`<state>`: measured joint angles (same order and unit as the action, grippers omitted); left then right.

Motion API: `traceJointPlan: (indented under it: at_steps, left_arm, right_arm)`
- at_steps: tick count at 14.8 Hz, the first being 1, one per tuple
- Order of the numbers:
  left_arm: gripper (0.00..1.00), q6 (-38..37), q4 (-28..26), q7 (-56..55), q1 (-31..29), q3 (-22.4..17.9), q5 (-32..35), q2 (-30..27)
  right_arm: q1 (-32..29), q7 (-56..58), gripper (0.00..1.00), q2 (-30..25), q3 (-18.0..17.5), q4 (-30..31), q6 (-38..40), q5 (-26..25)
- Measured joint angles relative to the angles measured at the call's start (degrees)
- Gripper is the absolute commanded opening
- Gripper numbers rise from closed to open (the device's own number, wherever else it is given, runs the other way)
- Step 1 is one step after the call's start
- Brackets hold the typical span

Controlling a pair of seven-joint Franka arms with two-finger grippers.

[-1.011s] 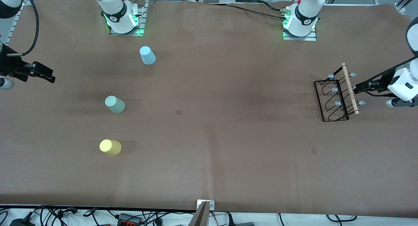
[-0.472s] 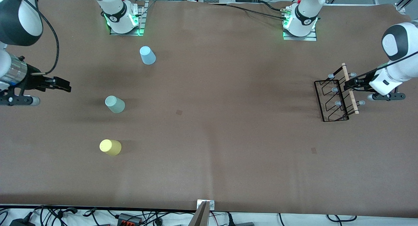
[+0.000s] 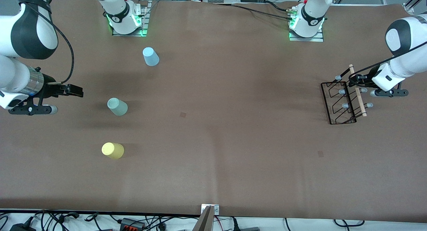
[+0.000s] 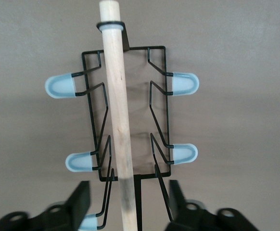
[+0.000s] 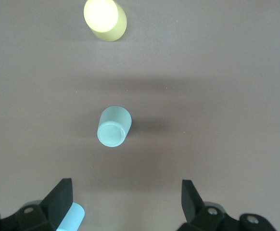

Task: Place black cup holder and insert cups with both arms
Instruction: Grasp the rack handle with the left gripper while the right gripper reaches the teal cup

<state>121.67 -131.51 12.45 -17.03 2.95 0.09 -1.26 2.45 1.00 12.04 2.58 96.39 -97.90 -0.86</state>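
The black cup holder (image 3: 339,102) stands near the left arm's end of the table, with its wooden rod handle (image 3: 358,92) on top. My left gripper (image 3: 354,80) is open over the rod's end. In the left wrist view the rod (image 4: 118,110) runs between the spread fingers of the gripper (image 4: 129,204), not gripped. The light blue cup (image 3: 150,56), grey-green cup (image 3: 117,106) and yellow cup (image 3: 112,150) stand apart toward the right arm's end. My right gripper (image 3: 76,90) is open and empty beside the grey-green cup (image 5: 113,127), short of it. The yellow cup (image 5: 105,19) also shows there.
The arm bases (image 3: 126,20) (image 3: 307,24) stand along the table edge farthest from the front camera. Two small dark marks (image 3: 183,114) (image 3: 320,153) lie on the brown tabletop. Cables and a metal bracket (image 3: 210,212) line the edge nearest that camera.
The left gripper has moved in from the table's end to over the rod handle. The right gripper has moved inward toward the grey-green cup. Cups and holder have not moved.
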Motion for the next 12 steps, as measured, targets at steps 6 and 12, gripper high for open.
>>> traceJointPlan:
  at_steps: [6, 12]
  left_arm:
    - [0.54, -0.4, -0.4, 0.6, 0.0, 0.2, 0.0, 0.0]
    - [0.38, -0.5, -0.6, 1.6, 0.0, 0.2, 0.0, 0.1]
  right_arm:
    - [0.2, -1.1, 1.00, 5.3, 0.0, 0.5, -2.8, 0.0]
    - [3.1, -2.6, 1.00, 5.7, -0.1, 5.7, -8.4, 0.1]
